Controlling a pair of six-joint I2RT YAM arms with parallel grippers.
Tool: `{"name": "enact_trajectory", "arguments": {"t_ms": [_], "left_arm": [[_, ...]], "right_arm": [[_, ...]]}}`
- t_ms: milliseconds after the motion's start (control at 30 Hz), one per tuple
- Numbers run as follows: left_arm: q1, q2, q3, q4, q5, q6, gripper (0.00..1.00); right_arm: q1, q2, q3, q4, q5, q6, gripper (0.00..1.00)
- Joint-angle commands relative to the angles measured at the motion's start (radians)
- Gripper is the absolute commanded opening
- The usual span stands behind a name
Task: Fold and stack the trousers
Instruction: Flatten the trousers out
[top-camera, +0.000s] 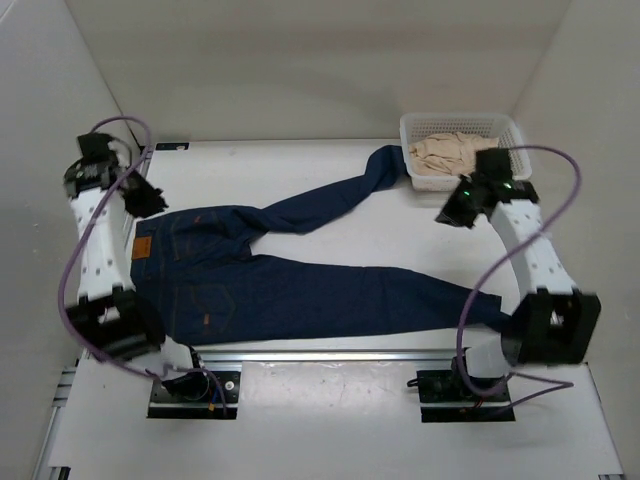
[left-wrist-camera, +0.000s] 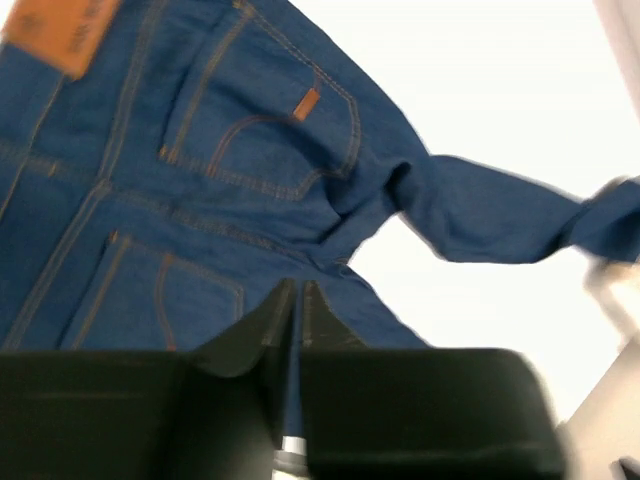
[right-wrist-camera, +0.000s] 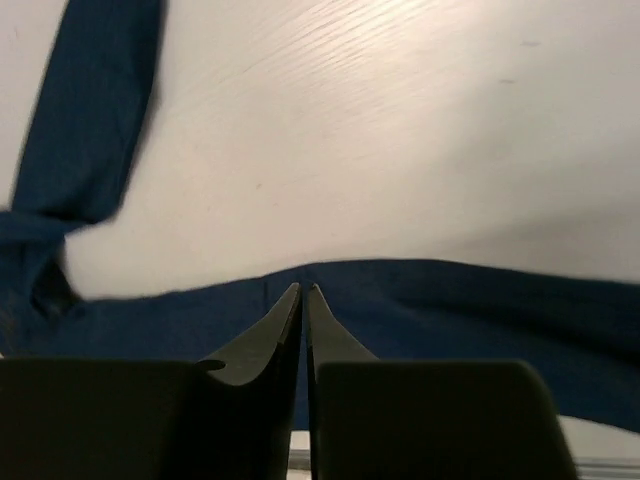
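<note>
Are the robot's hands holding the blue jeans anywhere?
No, nothing is held. The left gripper is slightly open and the right gripper is shut on nothing, and the jeans lie loose beneath them.

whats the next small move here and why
Probably open the right gripper and lower it to the far leg's cuff beside the basket. The trousers lie flat with legs splayed and its jaws are shut on nothing, so laying that leg onto the near one seems first.

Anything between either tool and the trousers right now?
Nothing visible does. The left tool and right tool both look straight onto the trousers; the far leg's end lies beside the basket.
</note>
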Motion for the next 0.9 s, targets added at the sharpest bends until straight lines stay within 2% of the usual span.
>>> {"name": "enact_trajectory", "arguments": {"t_ms": [0, 33, 67, 133, 167, 200, 233, 300, 333, 433, 500, 567, 600, 633, 767, 867], "left_arm": [[-0.122, 0.173, 0.107, -0.002, -0.026, 0.039, 0.27], [-0.149, 0.228, 0.121, -0.003, -0.037, 0.039, 0.52], [-0.173, 0.25, 0.132, -0.003, -0.049, 0.039, 0.65], [-0.245, 0.313, 0.154, -0.003, -0.119, 0.026, 0.88], [-0.261, 0.337, 0.169, -0.003, -0.135, 0.026, 0.95], [-0.272, 0.362, 0.178, -0.013, -0.135, 0.017, 0.99], [-0.284, 0.386, 0.191, -0.013, -0.144, 0.017, 0.99], [-0.284, 0.46, 0.209, -0.004, -0.164, 0.003, 1.0], [-0.293, 0.56, 0.279, -0.004, -0.208, -0.016, 1.0], [-0.293, 0.633, 0.332, -0.004, -0.219, -0.017, 1.0], [-0.293, 0.712, 0.379, -0.016, -0.21, -0.017, 0.96], [-0.293, 0.765, 0.389, -0.016, -0.21, -0.017, 0.84], [-0.293, 0.778, 0.389, -0.016, -0.21, -0.017, 0.34], [-0.293, 0.778, 0.389, -0.016, -0.21, -0.026, 0.1], [-0.269, 0.75, 0.315, 0.005, -0.224, -0.038, 0.1], [-0.244, 0.698, 0.284, 0.019, -0.224, -0.017, 0.1]], "right_arm": [[0.151, 0.168, 0.115, 0.01, -0.047, -0.097, 0.07], [0.189, 0.198, 0.134, 0.021, -0.047, -0.097, 0.07], [0.203, 0.227, 0.149, 0.041, -0.047, -0.097, 0.09], [0.226, 0.322, 0.212, 0.064, -0.076, -0.088, 0.28], [0.226, 0.397, 0.241, 0.064, -0.106, -0.074, 0.37], [0.226, 0.437, 0.272, 0.064, -0.119, -0.065, 0.56], [0.237, 0.474, 0.336, 0.053, -0.128, -0.065, 0.67], [0.246, 0.567, 0.398, 0.044, -0.14, -0.054, 0.76], [0.264, 0.642, 0.51, 0.035, -0.122, -0.054, 0.86], [0.276, 0.762, 0.673, -0.02, -0.073, -0.045, 0.86], [0.287, 0.865, 0.76, -0.049, -0.033, -0.045, 0.84], [0.287, 0.961, 0.877, -0.085, -0.004, -0.023, 0.82], [0.296, 0.988, 0.909, -0.085, 0.008, -0.023, 0.82], [0.297, 1.012, 0.936, -0.085, 0.009, 0.001, 0.8], [0.32, 1.158, 1.112, -0.085, 0.021, 0.024, 0.76], [0.341, 1.229, 1.166, -0.074, -0.008, 0.067, 0.73]]}}
